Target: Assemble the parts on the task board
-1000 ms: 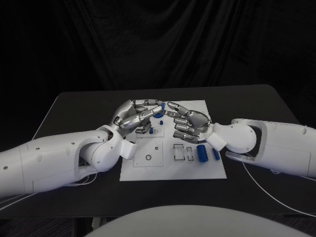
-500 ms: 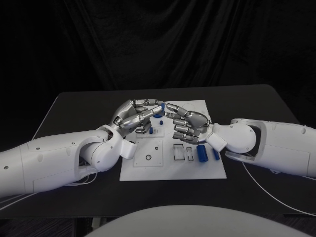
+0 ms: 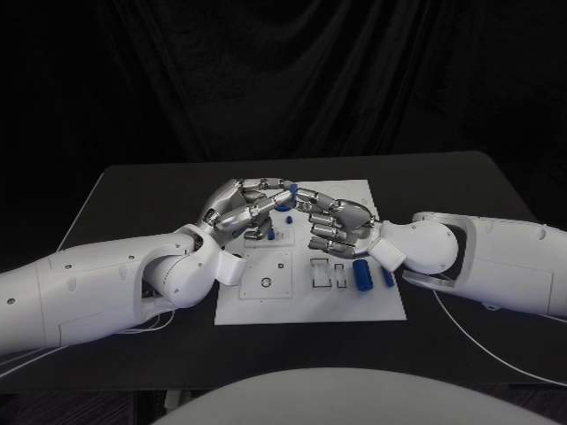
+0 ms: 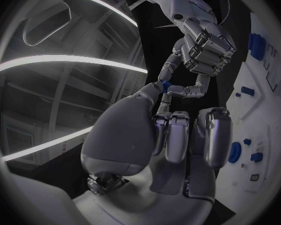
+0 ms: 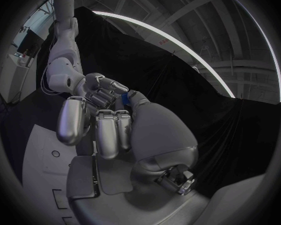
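Both hands hover above the white task board [image 3: 361, 305], fingertips meeting over its far half. Between them sits a small blue part [image 3: 286, 190]. My left hand [image 3: 242, 208] pinches it from one side with its other fingers curled, and my right hand [image 3: 335, 226] touches it from the other. The left wrist view has the blue part [image 4: 167, 86] between my left thumb and a fingertip of the right hand [image 4: 206, 47]. In the right wrist view the part [image 5: 126, 99] lies between my right thumb and the left hand [image 5: 100, 92].
Two blue cylinders [image 3: 363, 275] [image 3: 387, 276] lie on the board's right side near rectangular slots [image 3: 322, 272]. Smaller blue pieces [image 3: 271, 235] stand under the hands. An oval hole [image 3: 266, 283] marks the board's left half. Black table [image 3: 130, 204] surrounds the board.
My right hand has edged slightly left, closing in on the left hand's fingertips. The left hand and the board parts have stayed put.
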